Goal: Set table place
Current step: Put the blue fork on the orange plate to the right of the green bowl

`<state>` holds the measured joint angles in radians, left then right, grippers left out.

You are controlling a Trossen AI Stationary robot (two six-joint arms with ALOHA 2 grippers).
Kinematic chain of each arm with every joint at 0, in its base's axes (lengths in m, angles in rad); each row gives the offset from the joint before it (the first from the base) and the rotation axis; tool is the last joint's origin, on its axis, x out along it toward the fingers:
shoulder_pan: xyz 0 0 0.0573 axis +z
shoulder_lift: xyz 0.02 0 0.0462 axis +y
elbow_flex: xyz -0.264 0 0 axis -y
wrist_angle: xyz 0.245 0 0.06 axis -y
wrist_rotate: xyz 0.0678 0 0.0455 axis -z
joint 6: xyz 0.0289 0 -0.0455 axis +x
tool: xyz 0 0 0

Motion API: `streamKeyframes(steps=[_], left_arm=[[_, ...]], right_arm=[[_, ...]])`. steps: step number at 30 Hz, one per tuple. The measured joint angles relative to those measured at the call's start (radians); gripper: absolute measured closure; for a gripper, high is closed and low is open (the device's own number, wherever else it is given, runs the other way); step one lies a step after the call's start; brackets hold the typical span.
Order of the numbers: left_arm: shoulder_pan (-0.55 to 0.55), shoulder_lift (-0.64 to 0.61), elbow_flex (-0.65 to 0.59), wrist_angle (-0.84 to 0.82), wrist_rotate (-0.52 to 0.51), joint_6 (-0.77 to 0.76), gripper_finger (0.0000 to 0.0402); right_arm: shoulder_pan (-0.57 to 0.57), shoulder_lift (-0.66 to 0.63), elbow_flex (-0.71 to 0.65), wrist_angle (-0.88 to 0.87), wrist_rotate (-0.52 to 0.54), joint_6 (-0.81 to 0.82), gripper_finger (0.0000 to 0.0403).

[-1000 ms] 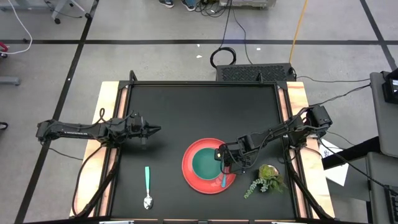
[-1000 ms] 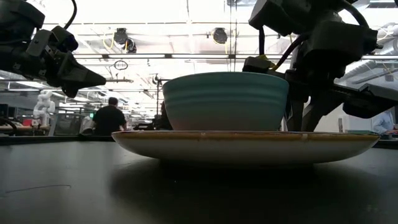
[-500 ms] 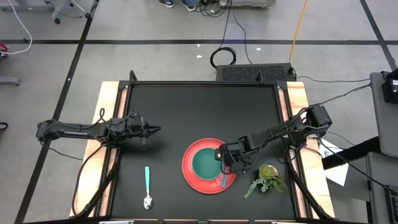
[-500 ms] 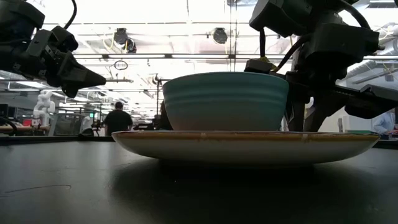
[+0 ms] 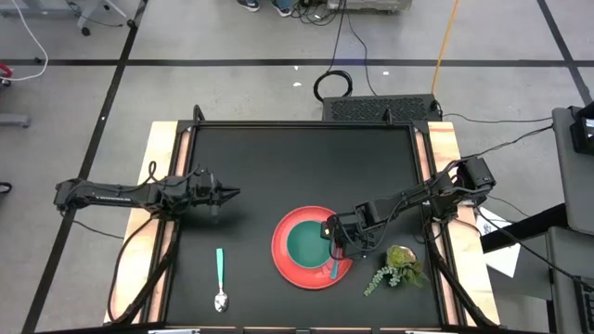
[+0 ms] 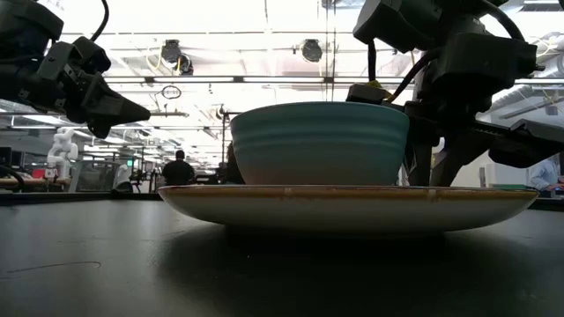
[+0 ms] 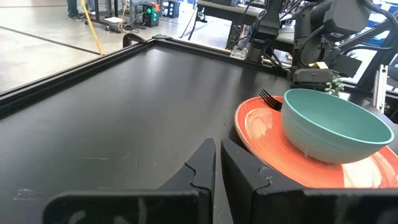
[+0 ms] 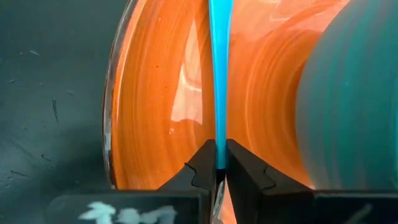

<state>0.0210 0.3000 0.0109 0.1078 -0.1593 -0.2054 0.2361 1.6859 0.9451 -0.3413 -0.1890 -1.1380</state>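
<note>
My right gripper (image 8: 217, 163) pinches the fork's teal handle (image 8: 218, 74) over the red plate (image 5: 284, 263); left gripper (image 5: 232, 194) hovers clenched, empty.

right gripper (image 5: 336, 243) pinched closed low; left gripper (image 5: 232, 194) closed, raised

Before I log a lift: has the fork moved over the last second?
No. The fork still lies on the plate's rim beside the bowl, same spot.
</note>
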Motion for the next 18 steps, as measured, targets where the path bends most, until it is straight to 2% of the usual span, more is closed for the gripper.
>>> streamKeyframes(steps=[18], left_arm=[[0.0, 0.0, 0.0, 0.0, 0.0, 0.0, 0.0371]], right_arm=[[-0.015, 0.0, 0.0, 0.024, -0.002, -0.001, 0.0375]])
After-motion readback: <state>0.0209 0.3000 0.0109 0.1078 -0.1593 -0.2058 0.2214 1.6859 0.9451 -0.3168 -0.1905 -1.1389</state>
